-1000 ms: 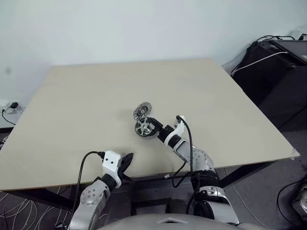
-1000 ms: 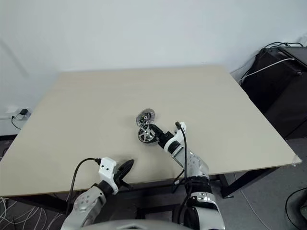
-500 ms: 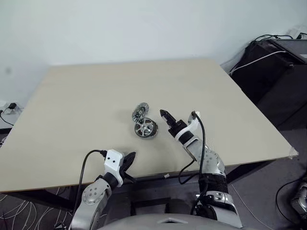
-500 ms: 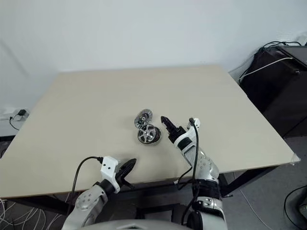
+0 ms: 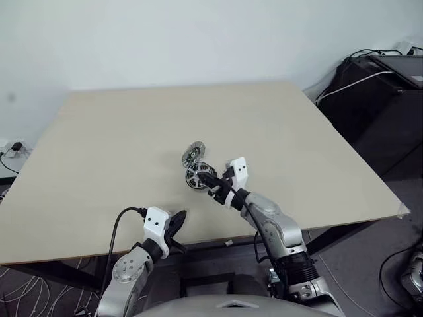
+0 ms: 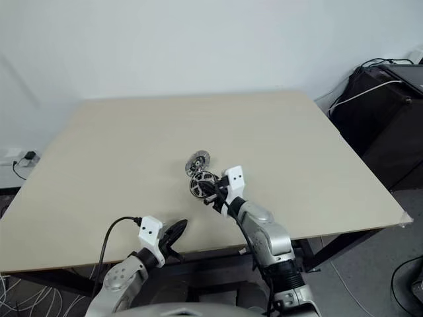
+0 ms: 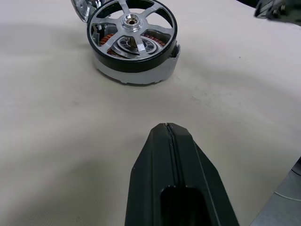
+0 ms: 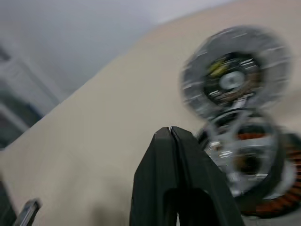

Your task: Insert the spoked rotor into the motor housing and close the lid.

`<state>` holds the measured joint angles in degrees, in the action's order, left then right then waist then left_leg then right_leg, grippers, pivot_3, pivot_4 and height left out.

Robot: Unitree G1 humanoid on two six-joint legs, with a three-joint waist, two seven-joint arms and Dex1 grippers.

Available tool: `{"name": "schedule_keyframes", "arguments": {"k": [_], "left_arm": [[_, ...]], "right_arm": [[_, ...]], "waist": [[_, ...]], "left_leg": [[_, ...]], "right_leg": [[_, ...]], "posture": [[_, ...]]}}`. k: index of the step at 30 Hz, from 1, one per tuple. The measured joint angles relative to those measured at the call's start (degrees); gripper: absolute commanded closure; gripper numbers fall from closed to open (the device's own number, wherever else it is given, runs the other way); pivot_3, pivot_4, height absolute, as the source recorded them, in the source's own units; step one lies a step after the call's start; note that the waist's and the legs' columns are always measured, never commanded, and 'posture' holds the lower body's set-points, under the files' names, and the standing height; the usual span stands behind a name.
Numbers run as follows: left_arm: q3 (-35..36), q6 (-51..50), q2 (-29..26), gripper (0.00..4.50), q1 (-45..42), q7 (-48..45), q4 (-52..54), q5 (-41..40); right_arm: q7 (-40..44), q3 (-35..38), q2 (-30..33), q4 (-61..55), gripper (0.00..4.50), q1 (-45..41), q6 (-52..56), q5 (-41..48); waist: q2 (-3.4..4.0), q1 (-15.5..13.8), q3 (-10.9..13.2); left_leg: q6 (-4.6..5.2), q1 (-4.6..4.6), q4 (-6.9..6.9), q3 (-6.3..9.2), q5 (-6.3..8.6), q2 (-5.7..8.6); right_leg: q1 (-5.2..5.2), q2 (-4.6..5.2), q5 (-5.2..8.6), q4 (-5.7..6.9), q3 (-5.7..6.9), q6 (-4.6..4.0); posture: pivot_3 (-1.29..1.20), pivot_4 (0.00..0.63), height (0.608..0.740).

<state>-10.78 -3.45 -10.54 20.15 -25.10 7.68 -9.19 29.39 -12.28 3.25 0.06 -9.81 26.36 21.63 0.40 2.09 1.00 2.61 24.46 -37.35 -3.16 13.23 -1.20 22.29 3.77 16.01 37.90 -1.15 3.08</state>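
Observation:
The motor housing [image 7: 134,70] stands at the middle of the table, copper windings showing through the spoked rotor [image 7: 132,28] resting tilted on its top, not yet seated. The lid [image 5: 193,152], a silver-grey disc, stands tilted against the housing's far side and faces the right wrist view [image 8: 235,70]. My right gripper [image 5: 202,177] is shut and empty. It reaches in from the right, its tips over the housing's near right edge; I cannot tell whether they touch. My left gripper [image 5: 180,215] is shut and empty at the table's front edge, pointing at the housing from well short of it.
The beige table [image 5: 119,132] is bare around the parts. A black cabinet [image 5: 386,99] with cables stands off the table's right side. A wall socket [image 5: 14,146] and loose cables sit at the left.
The right gripper let go of the housing and drew back to the right. It has since shut, rolled and swung left to the housing's near edge. The left arm and the parts stayed put.

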Motion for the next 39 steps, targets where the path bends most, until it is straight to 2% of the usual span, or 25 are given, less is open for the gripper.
{"name": "schedule_keyframes", "arguments": {"k": [4, 11, 23, 39], "left_arm": [[-0.02, -0.01, 0.01, 4.5, 0.02, 0.0, 0.0, 0.0], [0.04, 0.0, 0.05, 4.5, 0.43, 0.06, 0.0, 0.0], [0.1, 0.02, 0.05, 4.5, 0.56, 0.07, 0.0, 0.0], [0.2, 0.04, 0.08, 4.5, 0.5, 0.07, 0.0, 0.0]], "right_arm": [[1.49, -5.89, 0.88, 2.68, 4.47, -2.12, -3.18, -6.0], [0.31, -13.57, 1.97, 12.63, 4.47, -4.44, -14.78, -18.86], [-3.0, -13.22, 0.33, 20.43, 4.47, -5.99, -20.0, -24.31], [-5.35, -11.21, -0.78, 25.12, 4.47, -7.49, -22.14, -26.64]], "waist": [[-0.08, 0.0, -0.05], [-0.2, -0.02, -0.12], [-0.24, 0.03, -0.09], [-0.23, 0.05, -0.09]], "left_leg": [[-0.01, -0.01, -0.01, 0.01, 0.0, 0.0], [-0.02, -0.02, -0.02, 0.0, -0.01, 0.01], [-0.3, -0.61, -0.03, 0.01, 0.15, -0.01], [-0.3, -0.65, -0.02, 0.02, 0.16, -0.01]], "right_leg": [[0.0, -0.01, 0.0, 0.01, 0.01, 0.0], [-0.02, -0.03, -0.01, 0.01, 0.01, 0.02], [-0.61, -0.02, -0.02, 0.02, 0.0, 0.03], [-0.64, 0.02, -0.02, 0.03, -0.01, 0.01]], "posture": [[0.0, 0.0, 0.74], [0.0, 0.0, 0.74], [0.0, 0.0, 0.74], [0.0, 0.0, 0.74]]}}
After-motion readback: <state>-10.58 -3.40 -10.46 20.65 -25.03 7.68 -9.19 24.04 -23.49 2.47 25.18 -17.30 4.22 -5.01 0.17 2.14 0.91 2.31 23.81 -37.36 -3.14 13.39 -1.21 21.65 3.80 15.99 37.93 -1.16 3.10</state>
